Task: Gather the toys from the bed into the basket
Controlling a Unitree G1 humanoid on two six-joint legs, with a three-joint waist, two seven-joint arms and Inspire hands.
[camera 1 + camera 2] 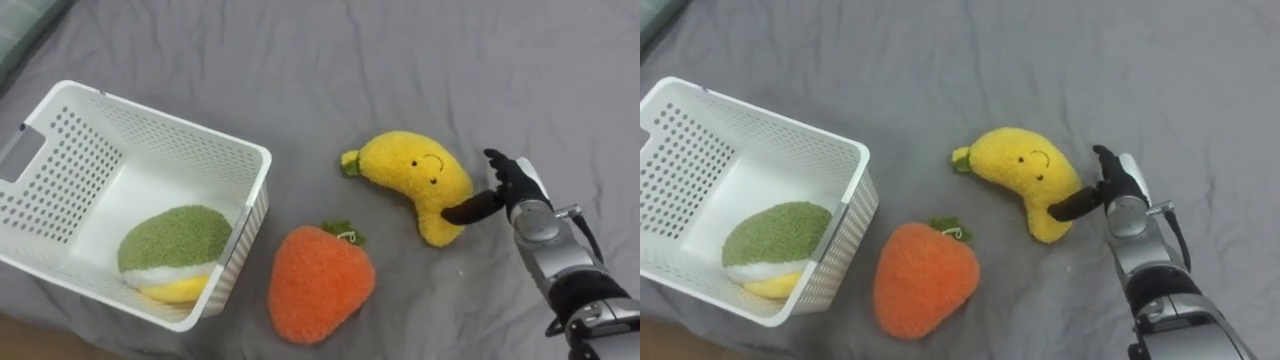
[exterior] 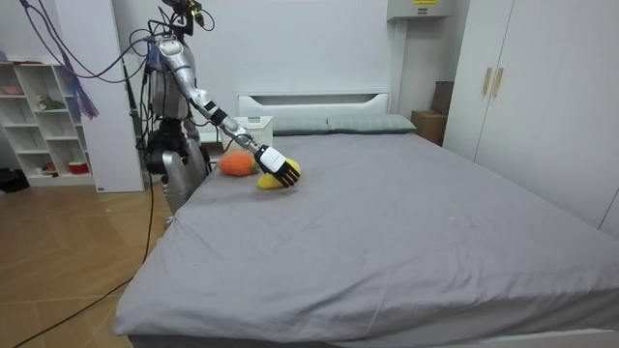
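A yellow plush banana point(image 1: 415, 178) point(image 1: 1025, 177) with a smiling face lies on the grey bed point(image 1: 400, 60). My right hand point(image 1: 510, 190) point(image 1: 1113, 190) is at its right end, fingers straight, thumb touching the toy's lower tip; nothing is gripped. An orange plush carrot point(image 1: 318, 283) point(image 1: 924, 279) lies in front of the banana, beside the white perforated basket point(image 1: 60, 160) point(image 1: 700, 150). Inside the basket sits a green, white and yellow plush point(image 1: 172, 250) point(image 1: 775, 245). In the room view I stand at the bed's side, right arm stretched out to the banana point(image 2: 280, 178).
The grey sheet is wrinkled around the toys. The basket sits near the bed's edge at my left. A white bedside table point(image 2: 253, 130) and white shelves point(image 2: 44, 116) stand beyond the bed; wardrobe doors point(image 2: 542, 97) are on the room view's right.
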